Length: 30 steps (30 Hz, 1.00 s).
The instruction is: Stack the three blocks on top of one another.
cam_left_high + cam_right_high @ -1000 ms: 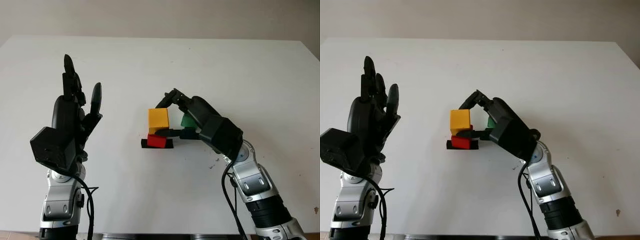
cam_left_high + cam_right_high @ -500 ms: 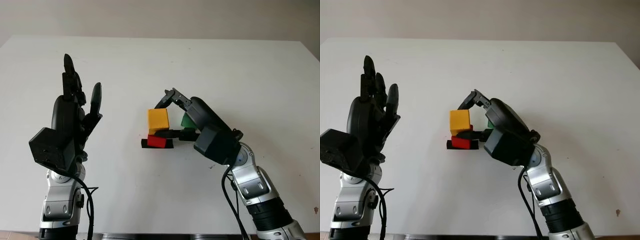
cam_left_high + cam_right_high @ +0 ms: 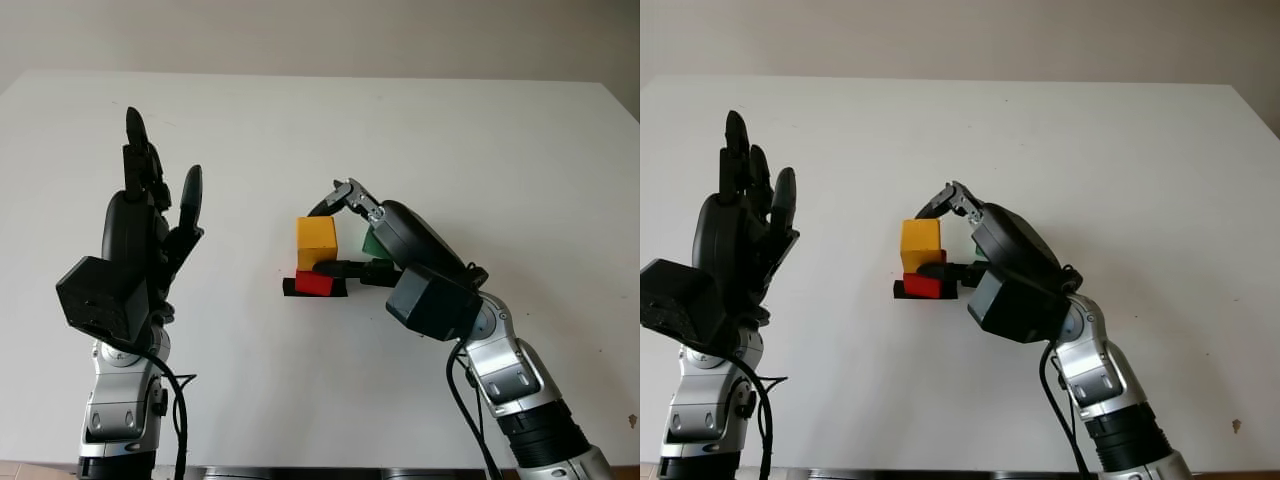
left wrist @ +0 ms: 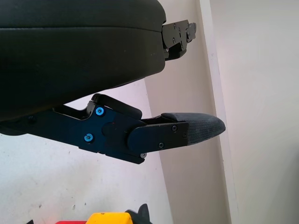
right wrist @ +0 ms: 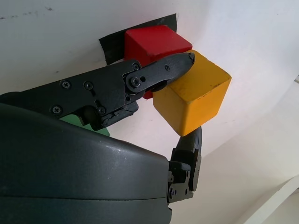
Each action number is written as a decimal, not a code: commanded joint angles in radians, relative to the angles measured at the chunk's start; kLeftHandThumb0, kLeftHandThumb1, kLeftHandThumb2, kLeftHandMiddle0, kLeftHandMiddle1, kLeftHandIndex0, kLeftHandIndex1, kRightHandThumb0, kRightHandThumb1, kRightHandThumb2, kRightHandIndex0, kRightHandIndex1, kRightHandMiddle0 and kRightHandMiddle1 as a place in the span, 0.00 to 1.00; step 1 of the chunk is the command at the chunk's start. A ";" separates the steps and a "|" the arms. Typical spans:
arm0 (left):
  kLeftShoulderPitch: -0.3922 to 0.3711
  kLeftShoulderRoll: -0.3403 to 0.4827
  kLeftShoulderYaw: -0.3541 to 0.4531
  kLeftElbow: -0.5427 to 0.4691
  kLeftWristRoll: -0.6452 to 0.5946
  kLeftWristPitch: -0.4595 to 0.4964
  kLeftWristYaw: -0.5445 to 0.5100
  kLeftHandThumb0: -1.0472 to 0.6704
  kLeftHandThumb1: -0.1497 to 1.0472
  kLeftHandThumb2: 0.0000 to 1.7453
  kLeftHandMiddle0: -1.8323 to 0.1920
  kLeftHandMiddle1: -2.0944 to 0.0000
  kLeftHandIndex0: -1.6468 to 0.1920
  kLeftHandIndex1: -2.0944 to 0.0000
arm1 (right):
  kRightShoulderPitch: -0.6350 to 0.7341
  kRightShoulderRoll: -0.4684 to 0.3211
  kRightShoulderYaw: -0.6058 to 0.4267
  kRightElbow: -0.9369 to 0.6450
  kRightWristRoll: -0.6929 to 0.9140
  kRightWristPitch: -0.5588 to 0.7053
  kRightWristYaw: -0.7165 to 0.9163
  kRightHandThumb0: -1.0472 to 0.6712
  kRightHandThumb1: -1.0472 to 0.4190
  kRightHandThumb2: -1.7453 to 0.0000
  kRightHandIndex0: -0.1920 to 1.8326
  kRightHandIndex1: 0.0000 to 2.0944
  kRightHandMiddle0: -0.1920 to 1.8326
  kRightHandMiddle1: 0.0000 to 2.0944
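A yellow block sits on top of a red block, which stands on a strip of black tape near the table's middle. My right hand is opening around the yellow block: its thumb is at the block's lower edge and another finger lies behind its far side. The green block stands on the table just right of the stack, partly hidden by the right hand's palm. My left hand is open and held up in the air at the left, away from the blocks.
The white table stretches wide around the stack. Its far edge meets a pale wall. The right forearm crosses the table's front right part.
The right wrist has rolled and the forearm shifted slightly outward, while the fingers stayed at the yellow block. The yellow block still sits on the red one. The left hand has not moved.
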<state>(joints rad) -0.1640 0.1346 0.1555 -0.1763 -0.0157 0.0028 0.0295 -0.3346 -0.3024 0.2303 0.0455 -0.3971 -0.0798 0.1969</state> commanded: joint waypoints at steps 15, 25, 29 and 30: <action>0.005 -0.004 0.002 -0.004 -0.004 -0.002 0.003 0.24 1.00 0.28 1.00 1.00 1.00 1.00 | 0.006 -0.040 -0.007 -0.018 0.030 -0.042 0.063 0.21 0.06 0.97 0.02 0.01 0.07 0.14; 0.007 0.001 -0.001 -0.001 0.010 -0.005 0.005 0.22 1.00 0.28 1.00 1.00 1.00 1.00 | -0.080 -0.125 -0.118 -0.068 0.164 -0.045 0.171 0.18 0.04 0.97 0.00 0.00 0.04 0.07; 0.010 -0.001 0.000 -0.002 0.003 -0.005 0.002 0.22 1.00 0.28 1.00 1.00 1.00 1.00 | -0.182 -0.163 -0.190 -0.045 0.201 -0.024 0.175 0.17 0.07 0.98 0.02 0.02 0.09 0.08; 0.010 -0.002 0.000 -0.002 0.000 -0.006 0.001 0.23 1.00 0.28 1.00 1.00 1.00 1.00 | -0.209 -0.182 -0.202 -0.026 0.194 -0.046 0.169 0.17 0.07 0.98 0.03 0.02 0.10 0.09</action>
<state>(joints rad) -0.1638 0.1345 0.1549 -0.1762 -0.0155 0.0029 0.0323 -0.5103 -0.4630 0.0440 0.0096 -0.2010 -0.1135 0.3732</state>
